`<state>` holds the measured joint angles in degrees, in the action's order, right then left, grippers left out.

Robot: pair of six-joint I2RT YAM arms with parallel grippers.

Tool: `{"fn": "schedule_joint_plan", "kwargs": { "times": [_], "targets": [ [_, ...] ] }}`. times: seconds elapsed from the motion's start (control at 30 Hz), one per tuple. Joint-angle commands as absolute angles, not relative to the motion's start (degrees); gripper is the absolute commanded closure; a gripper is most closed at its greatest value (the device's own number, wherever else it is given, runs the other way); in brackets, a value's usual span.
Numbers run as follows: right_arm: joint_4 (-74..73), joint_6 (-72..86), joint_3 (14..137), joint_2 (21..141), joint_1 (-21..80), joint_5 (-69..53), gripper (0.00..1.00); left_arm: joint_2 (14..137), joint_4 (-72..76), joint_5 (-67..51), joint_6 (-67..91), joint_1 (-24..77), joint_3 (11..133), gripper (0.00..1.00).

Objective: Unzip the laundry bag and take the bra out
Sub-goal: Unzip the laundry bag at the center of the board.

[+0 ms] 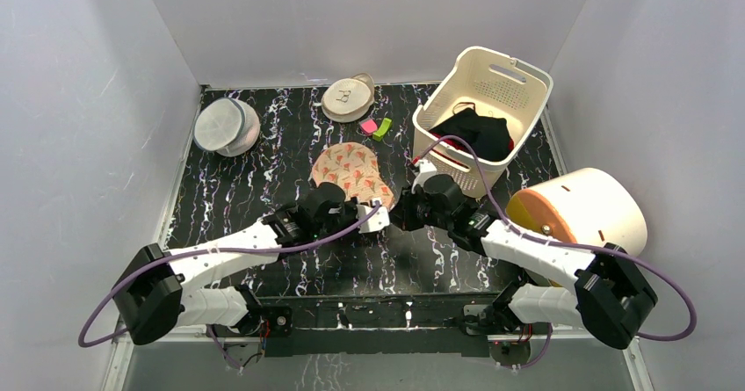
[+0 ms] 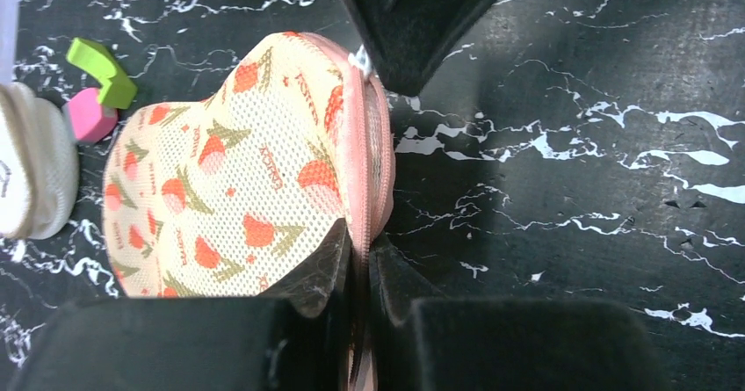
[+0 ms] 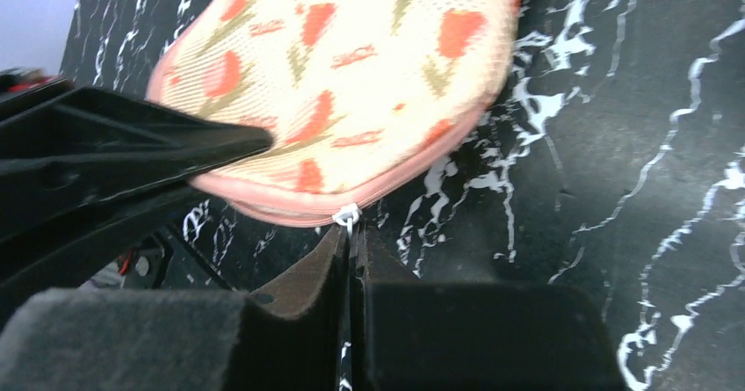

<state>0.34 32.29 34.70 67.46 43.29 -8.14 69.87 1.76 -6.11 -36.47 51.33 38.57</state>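
Now both jaws pinch the laundry bag (image 2: 220, 171) at its trim.

Left gripper (image 2: 362, 264) and right gripper (image 3: 351, 243) are a short stretch apart on the laundry bag (image 2: 228, 171) rim, both pinched tight, so no lane between them. Right of the left gripper: the right gripper. Beyond the left gripper: the bag, then pink block (image 2: 88, 117) and green block (image 2: 104, 68). White basket (image 1: 492, 55) crowds the right wrist; tipped tub (image 1: 597, 202) flanks that forearm.
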Motion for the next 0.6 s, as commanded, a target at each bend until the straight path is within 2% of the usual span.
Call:
{"fn": "schedule_joint_plan", "kwargs": {
  "times": [0.0,0.17,0.57],
  "targets": [
    [-0.87,31.55,34.15,65.92,39.09,-4.24,1.0,66.19,2.95,-2.3,-37.57,51.18,38.21,1.0],
    [-0.94,29.01,32.48,65.14,33.37,-6.81,1.0,65.21,2.81,-1.73,-37.96,51.17,38.03,1.0],
    [-3.83,21.17,38.24,72.11,31.82,-3.25,1.0,60.51,3.0,-1.66,-39.7,51.17,36.29,1.0]
  ]
}}
